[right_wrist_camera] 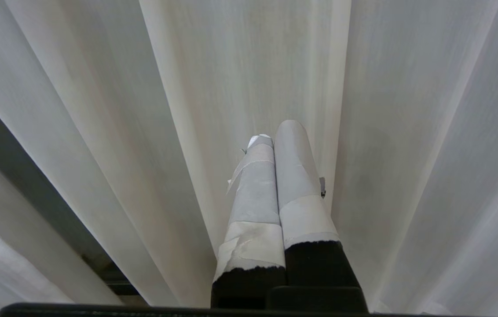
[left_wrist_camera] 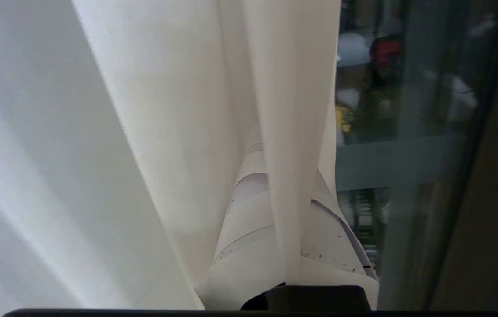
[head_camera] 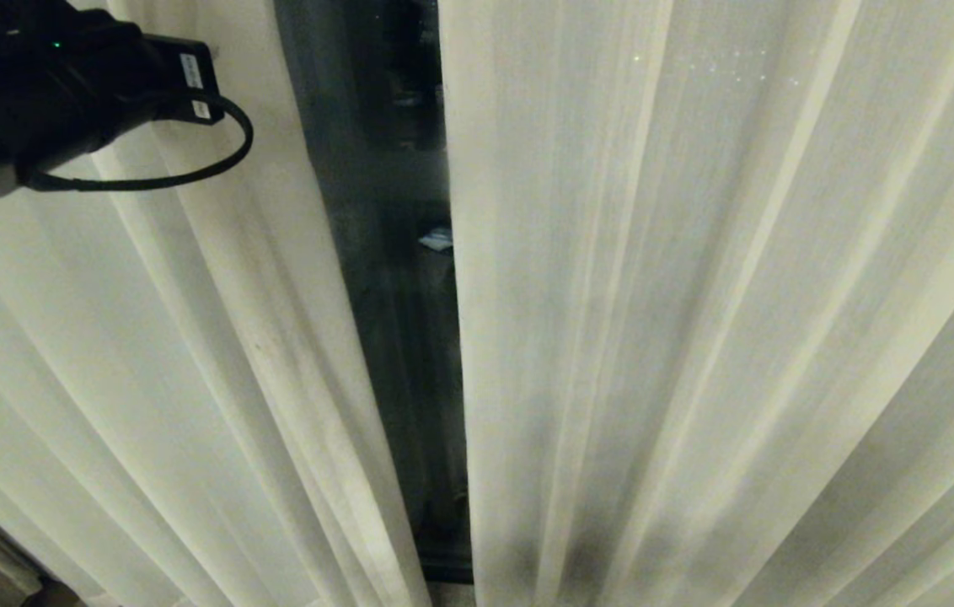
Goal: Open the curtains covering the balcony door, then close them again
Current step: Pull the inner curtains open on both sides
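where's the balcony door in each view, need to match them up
Head view: the balcony door is the dark strip between the left curtain panel and the right curtain panel.
Left wrist view: glass and dark frame beside the fold pinched by the left gripper.
Right wrist view: only a dark sliver between pleats.
Shared landmark: the gap between the panels.

Left gripper (left_wrist_camera: pixel 286 229), white tape-wrapped fingers (left_wrist_camera: pixel 249 251), pinched shut on a hanging fold of the cream pleated fabric curtain (left_wrist_camera: pixel 165 132). Curtain edge lies against the balcony door's glass pane (left_wrist_camera: pixel 407 132). Frosted horizontal band (left_wrist_camera: pixel 398 163) crosses the glass just beside the fold. Dark brown door frame (left_wrist_camera: pixel 491 198) beyond the pane.
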Available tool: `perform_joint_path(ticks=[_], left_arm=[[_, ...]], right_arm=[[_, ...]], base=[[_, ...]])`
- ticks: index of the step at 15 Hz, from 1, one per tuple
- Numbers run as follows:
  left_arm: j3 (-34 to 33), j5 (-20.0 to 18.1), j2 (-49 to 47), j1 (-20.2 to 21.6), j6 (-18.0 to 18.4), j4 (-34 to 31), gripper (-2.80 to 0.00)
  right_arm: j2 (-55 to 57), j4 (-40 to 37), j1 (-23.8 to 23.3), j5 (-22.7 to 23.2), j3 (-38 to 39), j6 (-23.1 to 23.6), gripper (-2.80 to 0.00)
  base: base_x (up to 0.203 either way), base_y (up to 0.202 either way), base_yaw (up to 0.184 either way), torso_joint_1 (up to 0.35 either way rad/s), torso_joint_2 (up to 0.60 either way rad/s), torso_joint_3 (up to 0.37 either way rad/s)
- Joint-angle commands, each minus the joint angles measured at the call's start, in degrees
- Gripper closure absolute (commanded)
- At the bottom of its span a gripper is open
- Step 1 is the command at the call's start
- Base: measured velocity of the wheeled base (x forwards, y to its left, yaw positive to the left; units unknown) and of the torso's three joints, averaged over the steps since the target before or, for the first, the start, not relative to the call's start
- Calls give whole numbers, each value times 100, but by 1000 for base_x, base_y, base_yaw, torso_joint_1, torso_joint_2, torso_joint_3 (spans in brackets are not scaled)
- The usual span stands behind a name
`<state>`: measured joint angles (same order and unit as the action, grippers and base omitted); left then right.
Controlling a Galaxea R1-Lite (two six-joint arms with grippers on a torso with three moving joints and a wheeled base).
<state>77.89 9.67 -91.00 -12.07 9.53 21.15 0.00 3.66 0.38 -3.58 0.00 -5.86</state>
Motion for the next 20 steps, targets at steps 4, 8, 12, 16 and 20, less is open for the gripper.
perform_joint_path(ticks=[4,8,12,16,20], left_arm=[[-37,-69,81,411,-267,3,0],[-44,-576,15,717,-364,-6,0],[-55,-642,-32,924,-373,-6,0],[-46,-798,-76,1110,-382,3,0],[-55,-791,-111,1113,-505,3,0]], right_arm=[[0,3,-3,-2,0,-2,0],[0,3,0,-2,0,-2,0],[0,3,6,-2,0,-2,0],[0,3,6,-2,0,-2,0],[0,3,-2,-2,0,-2,0]], base=[[0,0,0,0,0,0],[0,0,0,0,0,0],[0,0,0,0,0,0],[0,0,0,0,0,0],[0,0,0,0,0,0]])
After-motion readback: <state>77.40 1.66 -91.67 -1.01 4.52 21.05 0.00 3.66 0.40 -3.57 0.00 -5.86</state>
